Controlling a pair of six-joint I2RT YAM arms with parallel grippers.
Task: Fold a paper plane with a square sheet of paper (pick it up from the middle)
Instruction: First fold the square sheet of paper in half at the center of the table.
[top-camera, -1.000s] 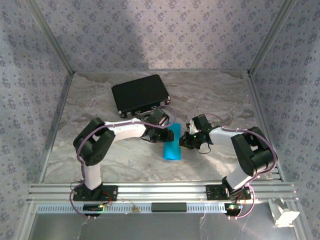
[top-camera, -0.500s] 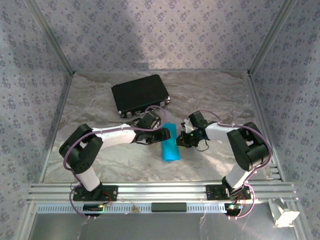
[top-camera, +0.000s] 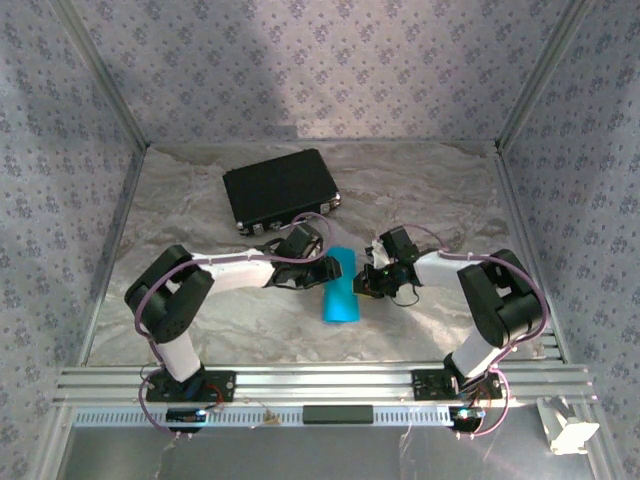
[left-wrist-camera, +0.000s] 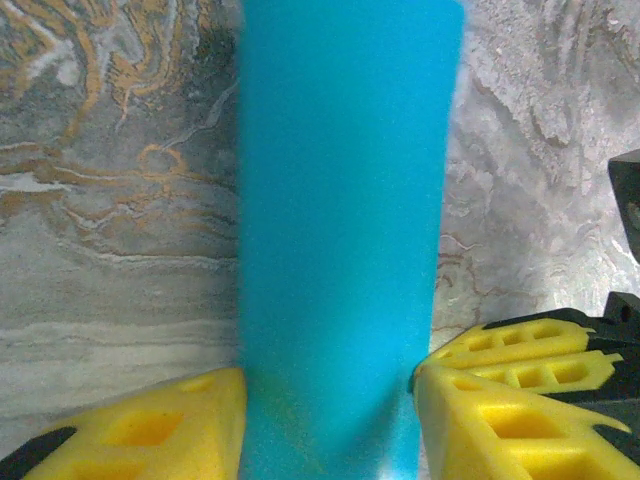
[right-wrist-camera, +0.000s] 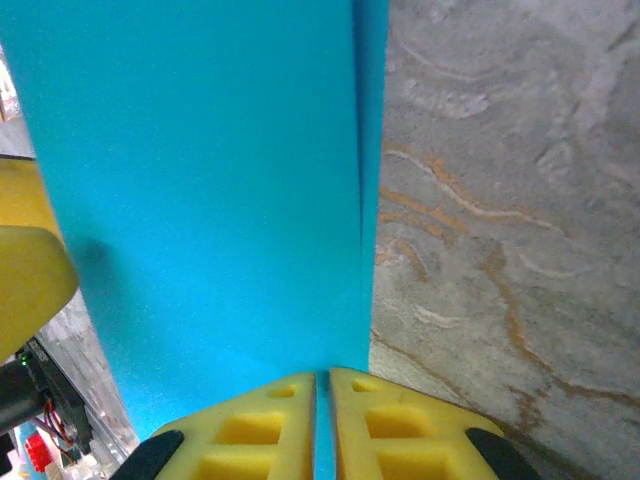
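— Where is the blue paper?
— In the middle of the worktop, folded to a long strip, with a hand at each side. The black case lies behind it to the left, apart from the paper but near the left arm's wrist. Bare worktop runs from the strip's near end to the rail, and across the right rear.
— And the grips?
— The right hand is clenched on the paper's right edge. Its yellow fingers nearly meet, with a blue sliver between them. The left hand has its fingers apart and the strip fills the gap. I cannot tell whether they press it.
— What has changed since a second ago?
— The left arm's elbow has swung out to the left and lower. The strip has hardly moved.
— Anything unclear?
— From above, both sets of fingertips are lost among dark parts. The left wrist view blurs the paper, and both wrist views cut off its far end.
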